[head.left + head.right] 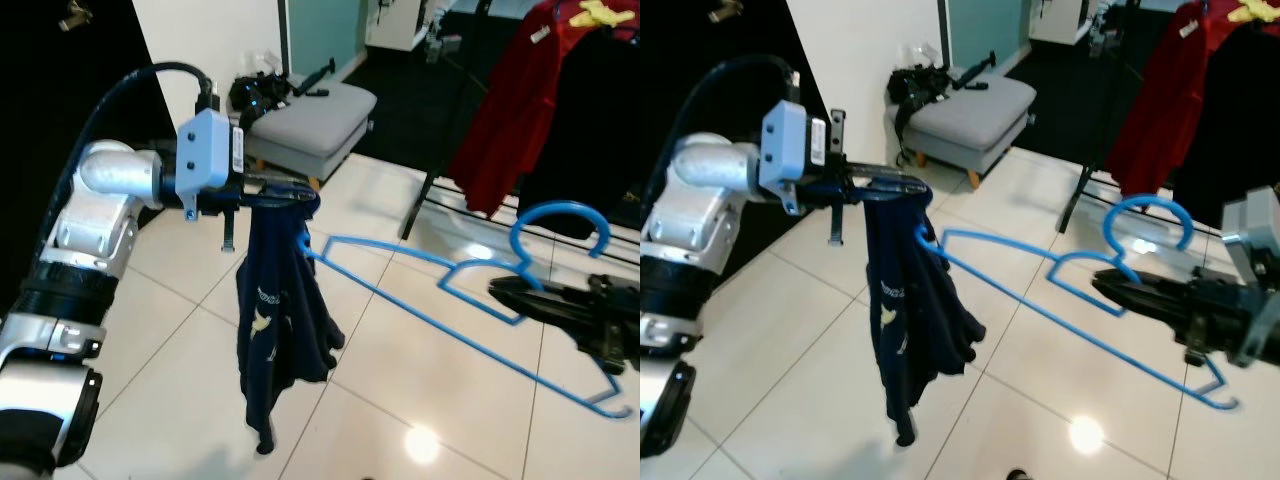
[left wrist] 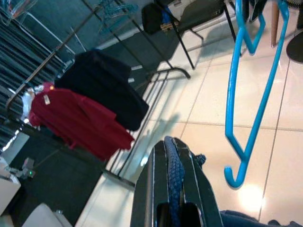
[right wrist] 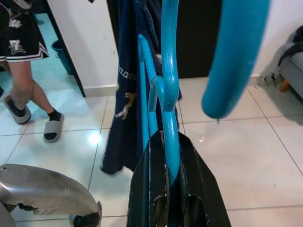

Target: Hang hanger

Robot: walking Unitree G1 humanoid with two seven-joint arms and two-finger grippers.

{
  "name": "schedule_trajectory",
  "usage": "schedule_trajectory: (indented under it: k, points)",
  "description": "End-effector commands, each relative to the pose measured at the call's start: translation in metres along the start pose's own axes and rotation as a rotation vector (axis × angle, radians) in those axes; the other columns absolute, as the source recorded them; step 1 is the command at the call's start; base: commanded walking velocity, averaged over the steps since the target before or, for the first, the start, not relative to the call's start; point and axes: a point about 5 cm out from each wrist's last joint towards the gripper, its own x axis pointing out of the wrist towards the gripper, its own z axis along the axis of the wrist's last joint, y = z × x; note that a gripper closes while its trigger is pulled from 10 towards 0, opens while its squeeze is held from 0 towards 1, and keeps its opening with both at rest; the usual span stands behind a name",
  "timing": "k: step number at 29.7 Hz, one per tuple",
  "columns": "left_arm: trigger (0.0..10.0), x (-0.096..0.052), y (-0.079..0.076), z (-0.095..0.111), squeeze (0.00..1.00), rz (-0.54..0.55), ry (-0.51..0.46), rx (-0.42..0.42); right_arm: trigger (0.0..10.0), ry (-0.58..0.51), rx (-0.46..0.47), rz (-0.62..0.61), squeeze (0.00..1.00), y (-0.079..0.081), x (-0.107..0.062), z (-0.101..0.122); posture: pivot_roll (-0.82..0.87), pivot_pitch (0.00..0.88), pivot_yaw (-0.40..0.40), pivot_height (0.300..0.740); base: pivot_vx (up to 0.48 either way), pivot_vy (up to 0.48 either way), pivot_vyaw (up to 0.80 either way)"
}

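A blue plastic hanger (image 1: 470,330) is held out level over the tiled floor, its hook (image 1: 560,222) curling upward. My right gripper (image 1: 505,292) is shut on the hanger's neck just below the hook; in the right wrist view its fingers (image 3: 163,156) clamp the blue bar. A dark navy garment (image 1: 280,330) dangles from my left gripper (image 1: 290,198), which is shut on the cloth's top edge (image 2: 174,175). The hanger's far tip is in front of the garment near the left gripper.
A clothes rail (image 1: 450,130) with a red garment (image 1: 510,110) and a dark one stands at the back right. A grey footstool (image 1: 305,125) with a black bag sits behind. A person's legs in slippers (image 3: 28,94) are nearby.
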Motion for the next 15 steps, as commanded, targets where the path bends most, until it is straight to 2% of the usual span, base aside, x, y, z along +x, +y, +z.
schedule_trajectory:
  k: [1,6,15]
  points:
    - [10.0,-0.004,0.006,0.006,0.00,0.010,0.008,0.040,10.0,0.030,-0.019,-0.010,0.00,0.001,-0.004,0.003,-0.05,0.142,0.050,0.740,0.000,0.000,0.00]
    - [10.0,-0.003,0.005,0.010,0.00,-0.013,-0.021,0.033,10.0,0.039,-0.040,-0.074,0.00,-0.005,-0.014,0.005,-0.05,0.145,0.053,0.740,0.000,0.000,0.00]
    - [10.0,-0.001,0.002,0.014,0.00,-0.052,-0.047,0.028,10.0,0.025,-0.048,-0.056,0.00,-0.006,-0.011,0.009,-0.05,0.145,0.050,0.740,0.000,0.000,0.00]
